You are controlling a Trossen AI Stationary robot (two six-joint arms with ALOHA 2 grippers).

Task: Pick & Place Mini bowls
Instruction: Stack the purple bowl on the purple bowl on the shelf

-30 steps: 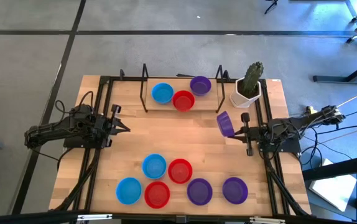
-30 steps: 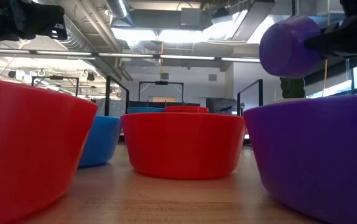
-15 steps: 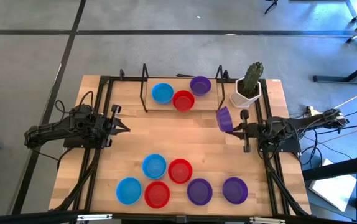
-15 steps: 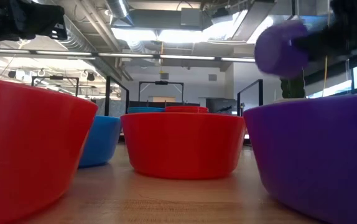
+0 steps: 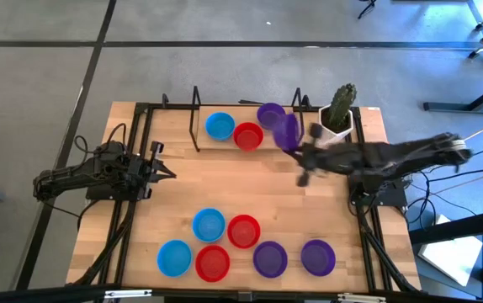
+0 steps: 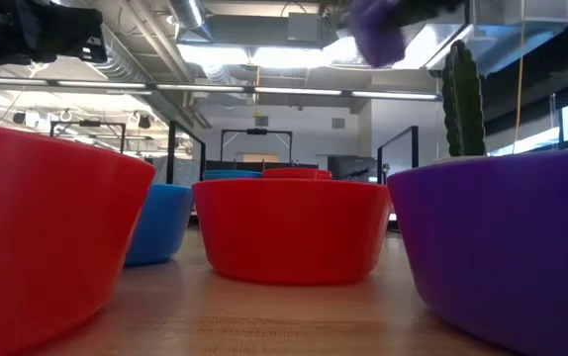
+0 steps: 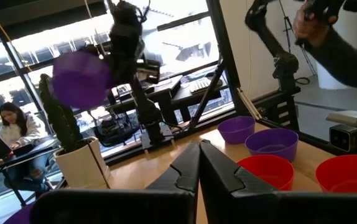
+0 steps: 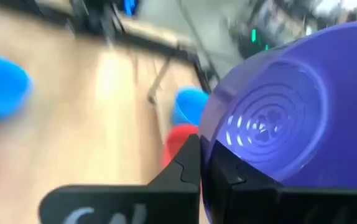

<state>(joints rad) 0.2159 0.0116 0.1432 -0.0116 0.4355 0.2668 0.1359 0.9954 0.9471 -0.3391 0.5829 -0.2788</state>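
Note:
My right gripper (image 5: 297,147) is shut on a purple mini bowl (image 5: 286,132) high above the table, just right of three mini bowls that rest on their bases at the far side: blue (image 5: 220,126), red (image 5: 248,135) and purple (image 5: 270,114). The held bowl also shows in the low view (image 6: 378,25) and the left wrist view (image 7: 79,78). Several more blue, red and purple mini bowls stand in a cluster near the front edge (image 5: 243,231). My left gripper (image 5: 170,174) waits shut at the table's left, touching nothing. My right gripper pinches the purple bowl's rim (image 8: 208,163) between its two fingers. The fingers come from the table's right, slanting a little downward. The bowl is lifted clear and stands tipped on its side beyond the fingertips.
A white pot with a cactus (image 5: 336,118) stands at the far right corner, close to my right arm. Black frame rails and upright posts (image 5: 195,118) border the far bowls. Bare wood lies in the table's middle (image 5: 233,181). A person sits beyond the table (image 7: 10,127).
My right gripper has risen and swung from the table's right side toward the far bowls, tipping downward, still shut on the purple bowl. The bowl has gone up and leftward with it.

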